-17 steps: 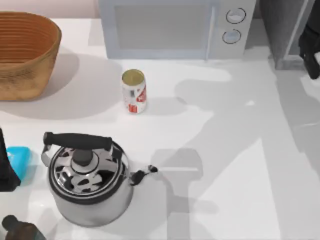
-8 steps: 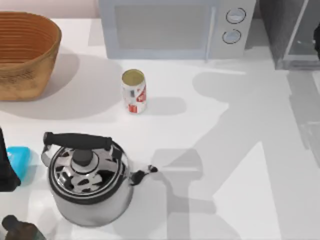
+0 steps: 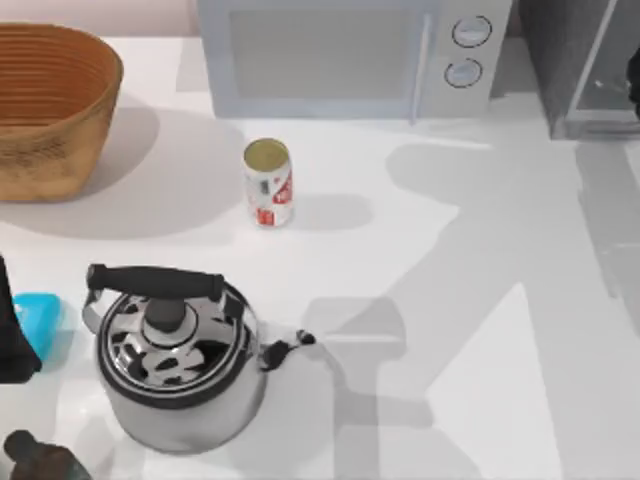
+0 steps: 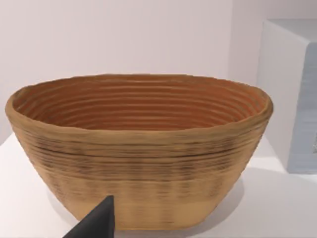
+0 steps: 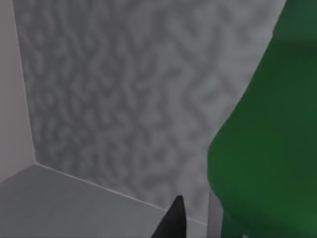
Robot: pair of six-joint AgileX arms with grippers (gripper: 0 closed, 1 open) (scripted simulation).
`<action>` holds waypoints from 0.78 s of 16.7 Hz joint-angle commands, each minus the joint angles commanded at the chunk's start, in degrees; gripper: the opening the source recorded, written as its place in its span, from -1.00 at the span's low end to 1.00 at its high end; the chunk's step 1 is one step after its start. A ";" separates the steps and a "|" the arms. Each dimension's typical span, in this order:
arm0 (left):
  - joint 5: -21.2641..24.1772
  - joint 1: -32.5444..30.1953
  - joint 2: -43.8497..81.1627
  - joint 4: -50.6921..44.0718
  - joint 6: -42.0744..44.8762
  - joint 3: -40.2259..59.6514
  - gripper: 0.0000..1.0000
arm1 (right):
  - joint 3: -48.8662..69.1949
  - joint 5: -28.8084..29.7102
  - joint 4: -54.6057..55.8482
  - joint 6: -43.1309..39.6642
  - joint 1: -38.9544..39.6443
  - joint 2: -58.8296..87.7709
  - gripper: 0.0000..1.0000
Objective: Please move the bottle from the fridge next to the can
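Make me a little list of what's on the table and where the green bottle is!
bottle: inside the fridge, close by the right gripper's finger
fridge: far right corner, door open
can: upright, in front of the microwave
kettle: near left
basket: far left
left arm: parked at the left edge
task: bottle not yet out

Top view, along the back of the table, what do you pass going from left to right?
Basket → can, a little nearer than the rest → microwave → fridge at the right edge.
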 joint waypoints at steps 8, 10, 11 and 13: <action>0.00 0.00 0.00 0.00 0.00 0.00 1.00 | 0.00 0.00 0.00 0.00 0.00 0.00 -1.00; 0.00 0.00 0.00 0.00 0.00 0.00 1.00 | 0.00 0.00 0.00 0.00 0.00 0.00 -1.00; 0.00 0.00 0.00 0.00 0.00 0.00 1.00 | 0.00 0.00 0.00 0.00 0.00 0.00 -1.00; 0.00 0.00 0.00 0.00 0.00 0.00 1.00 | 0.00 0.00 0.00 0.00 0.00 0.00 -1.00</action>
